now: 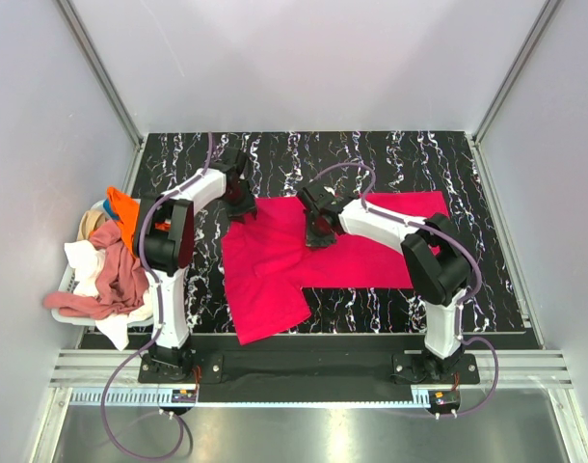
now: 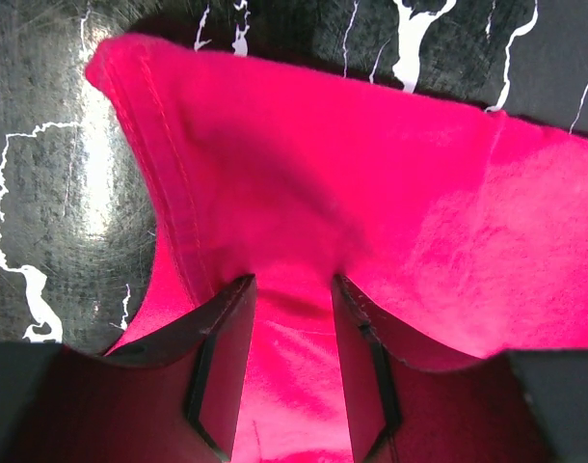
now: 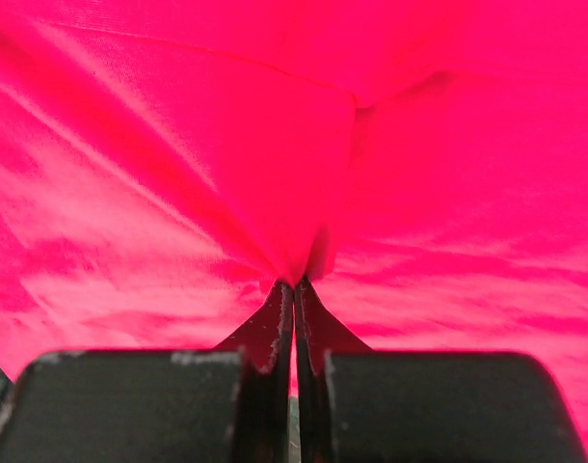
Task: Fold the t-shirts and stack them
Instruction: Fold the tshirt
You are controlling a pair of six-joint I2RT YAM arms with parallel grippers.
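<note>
A bright pinkish-red t-shirt point(image 1: 275, 280) lies spread on the black marbled table point(image 1: 419, 309), one sleeve pointing to the near edge. My left gripper point(image 1: 241, 204) is down at the shirt's far-left corner. In the left wrist view its jaws point(image 2: 292, 289) stand apart, with the red cloth point(image 2: 419, 222) lying loose between them beside a stitched hem. My right gripper point(image 1: 318, 234) sits on the shirt's upper middle. It point(image 3: 294, 282) is shut on a pinch of the red cloth point(image 3: 178, 145), and creases fan out from the tips.
At the left edge a white basket point(image 1: 63, 311) holds a heap of other t-shirts: orange point(image 1: 123, 214), dusty pink point(image 1: 120, 275), white point(image 1: 87, 260) and beige point(image 1: 90, 227). Grey walls enclose the table on three sides. Both arm bases stand at the near rail.
</note>
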